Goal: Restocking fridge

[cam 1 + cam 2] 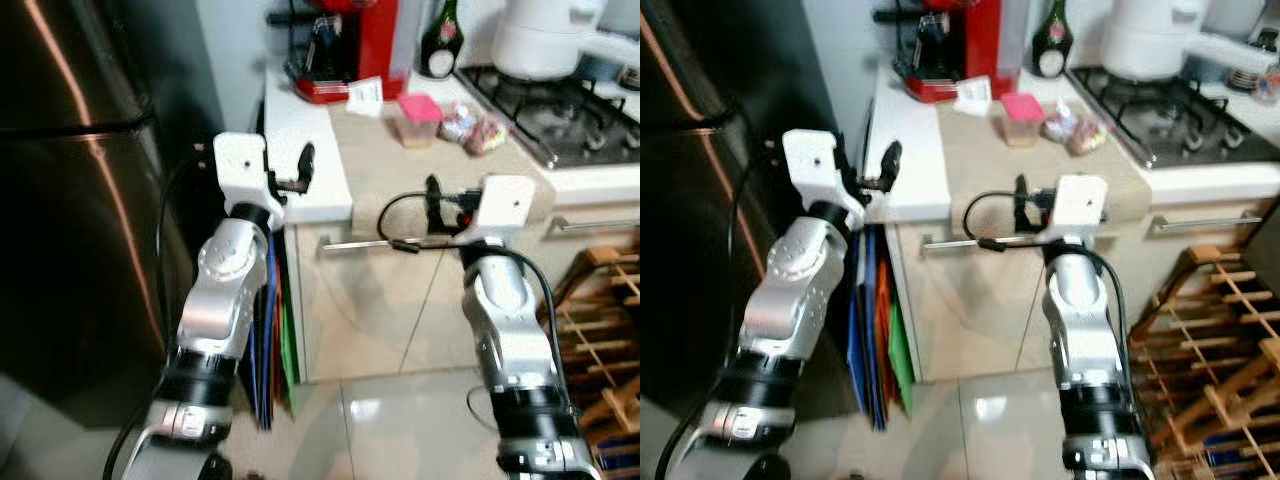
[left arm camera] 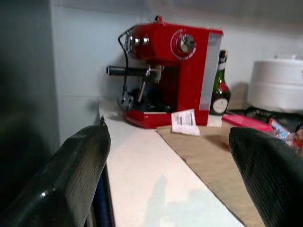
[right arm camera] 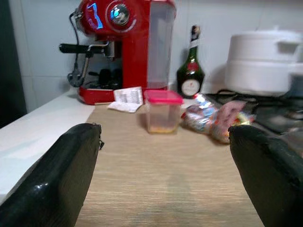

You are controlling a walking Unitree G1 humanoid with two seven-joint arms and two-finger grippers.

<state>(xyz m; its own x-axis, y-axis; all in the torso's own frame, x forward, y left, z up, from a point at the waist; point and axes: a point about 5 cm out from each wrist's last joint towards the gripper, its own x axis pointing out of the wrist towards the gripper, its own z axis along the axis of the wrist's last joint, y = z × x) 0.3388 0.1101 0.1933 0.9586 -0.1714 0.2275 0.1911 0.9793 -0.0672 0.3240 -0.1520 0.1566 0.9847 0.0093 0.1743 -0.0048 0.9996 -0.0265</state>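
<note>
Kitchen bench and dark steel fridge (image 1: 70, 220) fill the scene, and nothing of the restocking looks done yet: the fridge door appears closed and both pincers carry nothing. The right gripper (image 3: 163, 179) hangs at the front edge of the bench, its two black fingers spread wide over the tan mat (image 3: 165, 175), aimed at the clear tub with the pink lid (image 3: 162, 111) that stands toward the back of the mat. Just beside the tub, on the stove side, lies a shiny wrapped packet (image 3: 215, 118); I judge these two to be the goods meant for the fridge, both still to be picked up and carried over. The left gripper (image 2: 165, 179) is raised at the front corner of the bench nearest the fridge, fingers likewise wide apart. Behind, against the back wall, stand a red coffee machine (image 2: 170, 71) with a paper slip (image 2: 183, 122) at its foot, a green bottle (image 3: 190, 64) and a white pot (image 3: 262, 61) on the stove. Wrist views give the tub and packet close and sharp; the head views add the fridge, the cabinet handle (image 1: 365, 243) below the bench, coloured boards (image 1: 875, 330) stacked in the gap, and a wooden rack (image 1: 1210, 330) on the floor.
</note>
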